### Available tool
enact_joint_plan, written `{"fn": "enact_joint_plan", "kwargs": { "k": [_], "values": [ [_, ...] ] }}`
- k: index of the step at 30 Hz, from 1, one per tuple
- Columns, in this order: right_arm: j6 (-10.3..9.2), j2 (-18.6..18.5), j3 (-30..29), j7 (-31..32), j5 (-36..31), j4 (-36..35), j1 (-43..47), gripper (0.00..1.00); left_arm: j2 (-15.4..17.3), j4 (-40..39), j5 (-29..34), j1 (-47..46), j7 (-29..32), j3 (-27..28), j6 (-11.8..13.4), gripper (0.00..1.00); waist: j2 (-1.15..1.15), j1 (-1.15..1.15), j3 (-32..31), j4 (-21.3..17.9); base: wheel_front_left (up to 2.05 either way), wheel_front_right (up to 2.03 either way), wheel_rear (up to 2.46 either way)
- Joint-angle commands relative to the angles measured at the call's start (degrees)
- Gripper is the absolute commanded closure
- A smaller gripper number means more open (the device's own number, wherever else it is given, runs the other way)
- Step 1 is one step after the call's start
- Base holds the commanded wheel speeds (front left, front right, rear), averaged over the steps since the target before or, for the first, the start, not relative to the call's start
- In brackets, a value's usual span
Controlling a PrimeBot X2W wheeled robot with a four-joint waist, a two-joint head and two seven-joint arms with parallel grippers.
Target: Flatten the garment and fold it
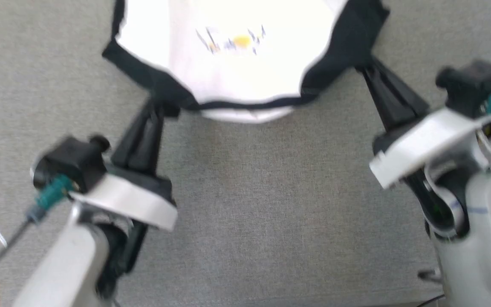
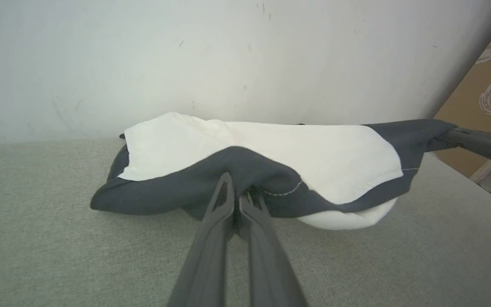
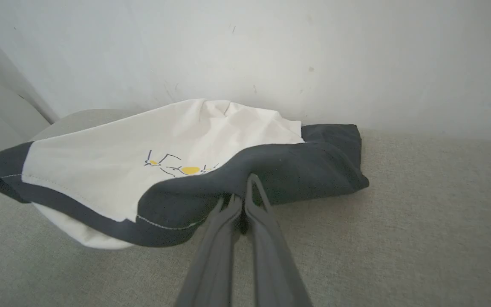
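Note:
The garment [image 1: 237, 64] is a white T-shirt with black sleeves and a small yellow print, spread at the top middle of the grey surface. My left gripper [image 1: 157, 106] is shut on its black shoulder at the near left corner. My right gripper [image 1: 365, 68] is shut on the black shoulder at the near right. In the left wrist view the fingertips [image 2: 228, 187] pinch dark fabric of the garment [image 2: 296, 149], lifted slightly off the surface. The right wrist view shows its fingers [image 3: 249, 187] pinching the black edge of the garment [image 3: 113, 166], which sags between both grips.
A grey fabric surface [image 1: 262, 204] stretches in front of me. A pale wall [image 2: 228, 55] rises right behind the shirt. A brown cardboard panel [image 2: 488, 89] stands at the far right of the left wrist view.

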Motion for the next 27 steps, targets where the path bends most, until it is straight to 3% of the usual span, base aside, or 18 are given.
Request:
{"fn": "enact_joint_plan", "kwargs": {
  "k": [1, 15, 27],
  "values": [
    [-0.04, 0.23, -0.96, 0.54, 0.34, -1.29, 2.19, 1.0, 0.08, -0.48, 0.58, 1.92, -0.4, -0.49, 0.67, 1.0, 0.0, 0.01, -3.17, 0.65, 0.0, 0.0, 0.0],
    [-0.04, 2.35, -5.69, 7.39, 2.94, -8.02, 24.8, 1.0, 0.56, -1.1, 0.74, 17.41, -0.91, -4.24, 4.57, 1.0, 0.0, 0.01, -13.2, 0.62, 0.0, 0.0, 0.0],
    [-0.04, 2.92, -6.46, 11.48, 4.59, -10.96, 35.42, 1.0, 1.3, -3.42, -0.2, 25.49, 1.07, -6.5, 6.81, 1.0, 0.0, 0.01, -20.98, -0.05, 0.0, 0.0, 0.0]
  ]
}}
